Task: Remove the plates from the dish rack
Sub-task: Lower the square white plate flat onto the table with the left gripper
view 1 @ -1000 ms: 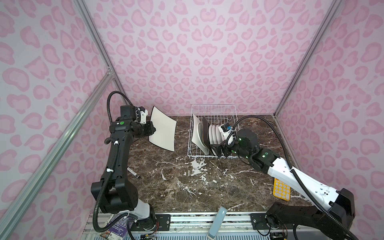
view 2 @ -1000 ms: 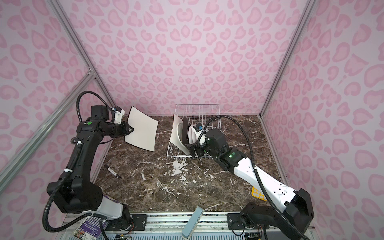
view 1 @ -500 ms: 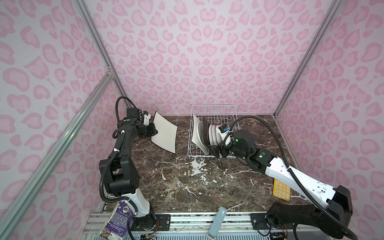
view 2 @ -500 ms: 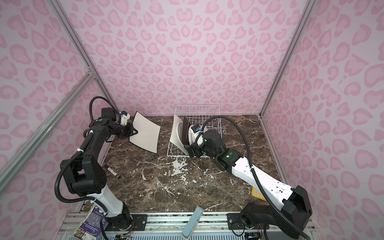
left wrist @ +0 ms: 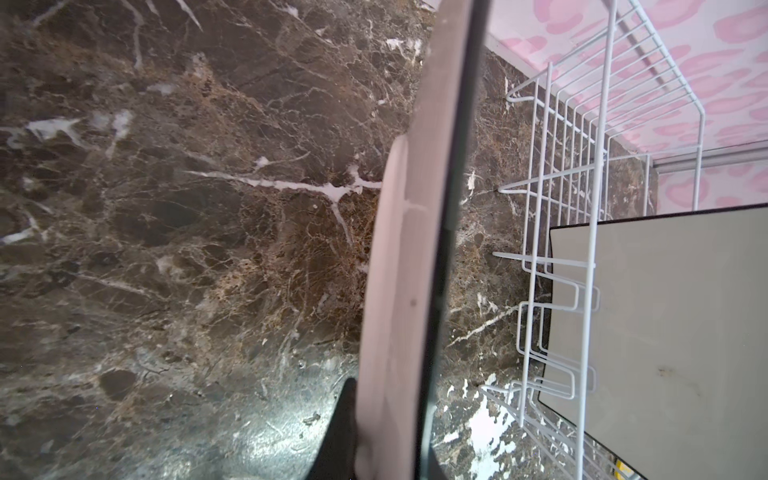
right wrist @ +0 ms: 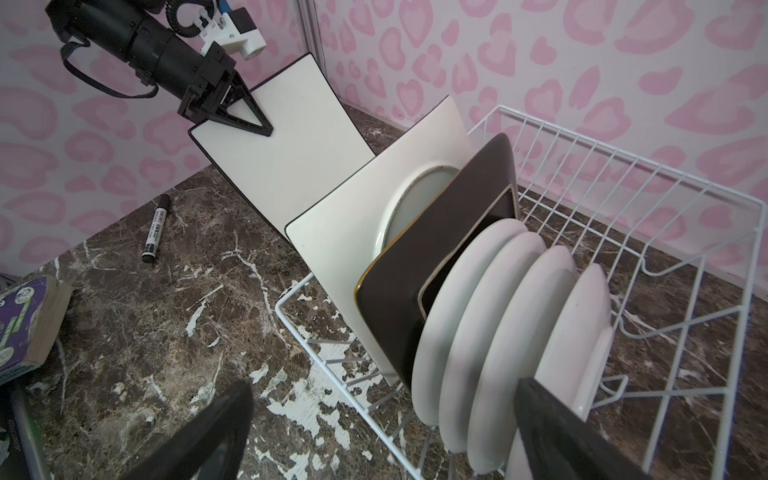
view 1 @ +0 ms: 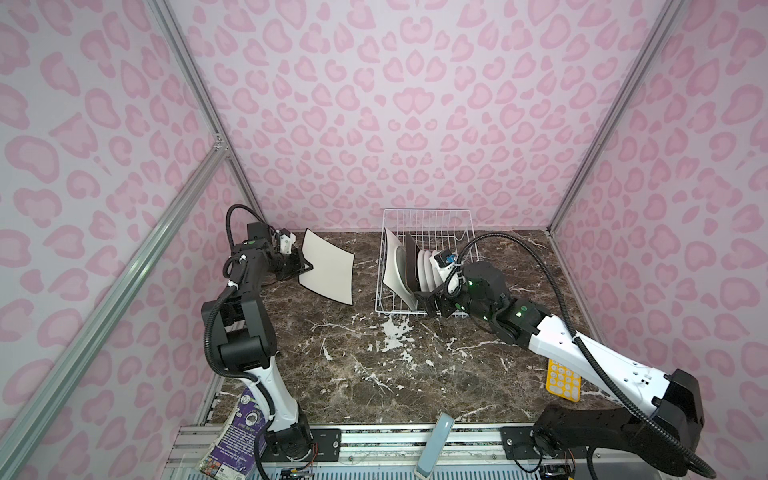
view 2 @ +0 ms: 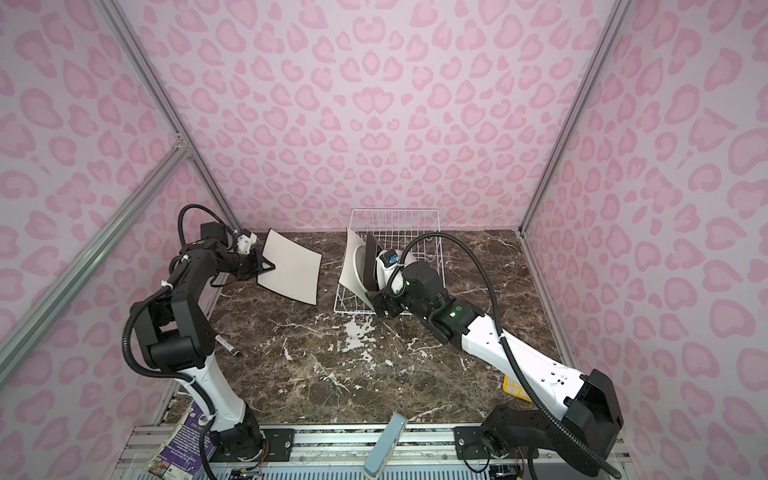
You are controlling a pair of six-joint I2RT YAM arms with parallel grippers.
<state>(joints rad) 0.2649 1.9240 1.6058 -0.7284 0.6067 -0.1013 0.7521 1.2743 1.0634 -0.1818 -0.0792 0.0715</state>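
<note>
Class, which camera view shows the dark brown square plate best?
Right wrist view: the dark brown square plate shows its broad face. In both top views it is a narrow dark sliver; the left wrist view misses it.

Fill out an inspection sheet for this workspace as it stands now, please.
Surface: dark marble tabletop with white chipped patches.
Job's things: white wire dish rack holds a cream-white square plate, a dark brown square plate and five round white plates, all on edge; a second cream-white plate is held left of it.
Clutter: black marker, purple book, yellow keypad.
Grippers: left gripper, jaws shut on the second plate's edge; right gripper, jaws open at the rack's near end, holding nothing.
Cables: black corrugated hoses loop from both arms; no snag seen.
Surroundings: pink-patterned walls, aluminium frame bars.
</note>
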